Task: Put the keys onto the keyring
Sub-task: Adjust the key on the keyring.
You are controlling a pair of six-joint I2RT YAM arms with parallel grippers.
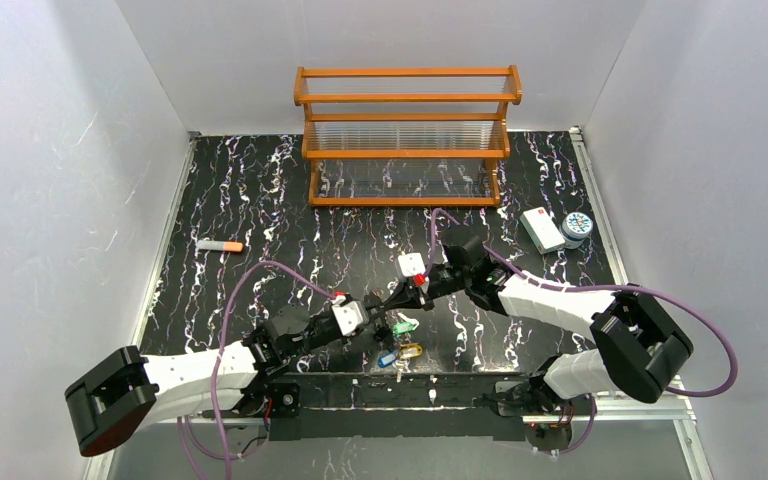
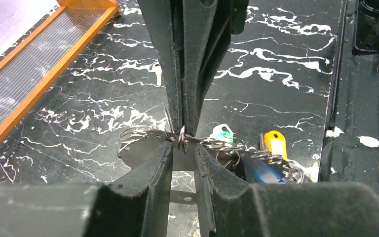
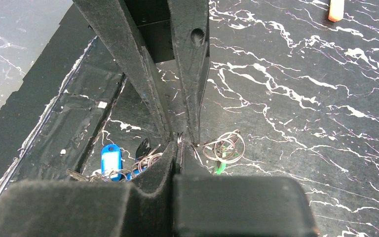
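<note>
Your right gripper (image 3: 176, 146) is pressed fully closed on a thin wire loop of the keyring (image 2: 181, 140), right at its tips. Your left gripper (image 2: 182, 149) stands a narrow gap apart, with its fingertips flanking that same loop. I cannot tell whether they touch it. The keys (image 2: 274, 147), tagged green, yellow and blue, lie just beside both grippers' tips, toward the arm bases.

Right hand (image 2: 182, 127) in from the right, fingers pressed together on a small split ring (image 2: 182, 140); left hand (image 2: 182, 149) just left of that ring, fingers parted with a gap between. Left of the ring, flat on the black marbled table (image 2: 276, 74), the silvery keyring (image 2: 134, 134); right of it, green-tagged key (image 2: 222, 133), yellow-tagged key (image 2: 275, 144) and blue-tagged key (image 2: 260, 172) bunched close. Far behind the ring, an orange rack (image 2: 49, 79).
</note>
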